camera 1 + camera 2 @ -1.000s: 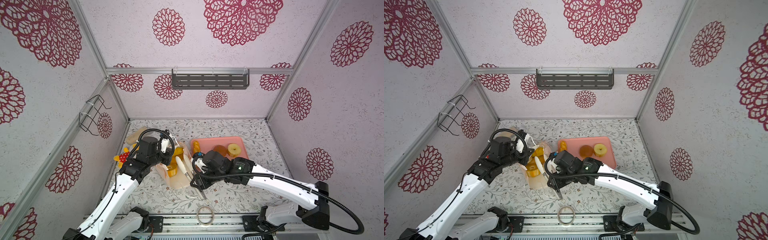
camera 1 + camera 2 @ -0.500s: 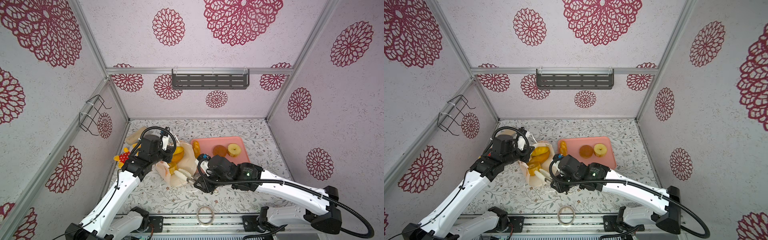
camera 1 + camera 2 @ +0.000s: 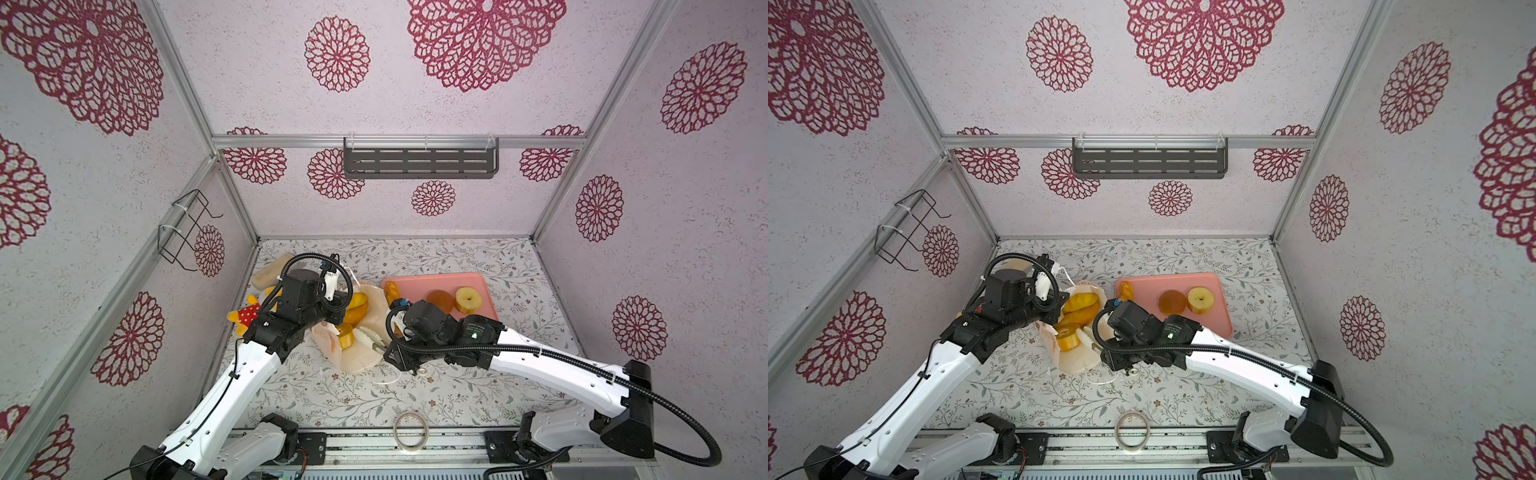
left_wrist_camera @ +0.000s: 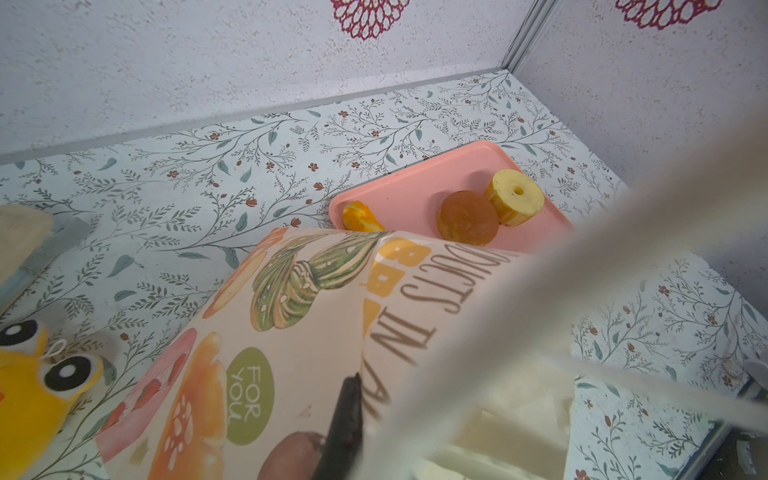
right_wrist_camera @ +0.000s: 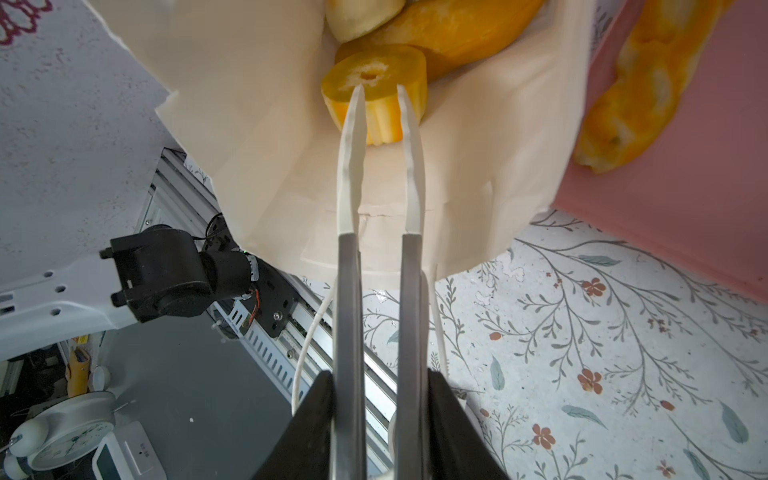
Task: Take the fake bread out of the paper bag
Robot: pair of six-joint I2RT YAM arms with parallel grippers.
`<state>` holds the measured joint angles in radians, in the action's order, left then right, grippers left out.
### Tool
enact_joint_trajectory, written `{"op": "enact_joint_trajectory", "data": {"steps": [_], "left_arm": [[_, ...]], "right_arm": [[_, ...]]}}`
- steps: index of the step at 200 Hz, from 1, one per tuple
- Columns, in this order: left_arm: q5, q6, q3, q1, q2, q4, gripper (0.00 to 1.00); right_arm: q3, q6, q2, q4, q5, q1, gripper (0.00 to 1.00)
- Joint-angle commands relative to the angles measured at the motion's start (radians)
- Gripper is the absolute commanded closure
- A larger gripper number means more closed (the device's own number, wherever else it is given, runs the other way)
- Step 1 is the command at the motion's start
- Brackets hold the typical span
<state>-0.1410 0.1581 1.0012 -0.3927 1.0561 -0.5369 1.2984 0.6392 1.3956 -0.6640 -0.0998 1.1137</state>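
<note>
Two fingers of the right gripper (image 5: 380,93), part-way apart, point at the ring bread (image 5: 399,62) straight ahead in the paper bag (image 5: 257,124) mouth left of the table's middle, pinch uncertain, while the left gripper (image 4: 349,415) clamps the bag's wall.

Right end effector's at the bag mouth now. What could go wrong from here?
1. The right end effector is not yet around the ring bread; an off-centre pinch may slip.
2. The long loaves lie against that ring, so pulling could drag them along.
3. The left end effector holds the paper bag by one edge; a tug may tear or tip it.
</note>
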Motion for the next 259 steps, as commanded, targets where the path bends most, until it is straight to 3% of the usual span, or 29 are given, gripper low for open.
{"op": "enact_joint_trajectory", "data": {"steps": [1,99,259], "left_arm": [[-0.008,-0.003,0.005,-0.01,0.005,0.035,1.0],[-0.01,-0.015,-0.009,-0.01,0.002,0.038,1.0],[-0.021,-0.002,-0.012,-0.014,0.005,0.049,1.0]], "right_arm": [[0.067,-0.035,0.015,0.024,0.02,-0.006,0.59],[0.152,-0.073,0.156,-0.036,0.038,-0.012,0.43],[0.244,-0.112,0.335,0.005,-0.049,-0.035,0.39]]}}
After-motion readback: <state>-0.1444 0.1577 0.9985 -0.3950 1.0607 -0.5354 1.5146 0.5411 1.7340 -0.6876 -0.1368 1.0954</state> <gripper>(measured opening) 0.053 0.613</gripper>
